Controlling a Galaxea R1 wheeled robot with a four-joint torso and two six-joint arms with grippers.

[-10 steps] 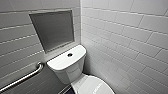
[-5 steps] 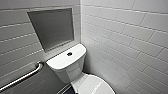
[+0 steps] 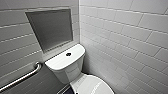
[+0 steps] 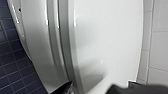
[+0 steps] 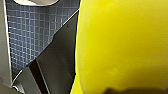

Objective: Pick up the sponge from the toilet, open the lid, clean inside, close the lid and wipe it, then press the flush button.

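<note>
On my screens: a glossy white toilet (image 3: 65, 68), its flush button (image 3: 68, 54) a dark dot on the tank, and faint grey lettering on the white lid (image 3: 98, 85). Pale grey-white wall tiles (image 3: 125, 37) run in a brick pattern around a flat grey panel (image 3: 51, 28), far left. The sponge (image 5: 120, 45) is bright yellow; the floor (image 5: 27, 35) is a grid of small dark-blue squares with pale grout.

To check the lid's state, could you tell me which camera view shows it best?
The left wrist view: the lid lies large, top face and edge visible. The head view catches part of it at the bottom edge. The right wrist view's white sliver may belong to it; I cannot tell.
</note>
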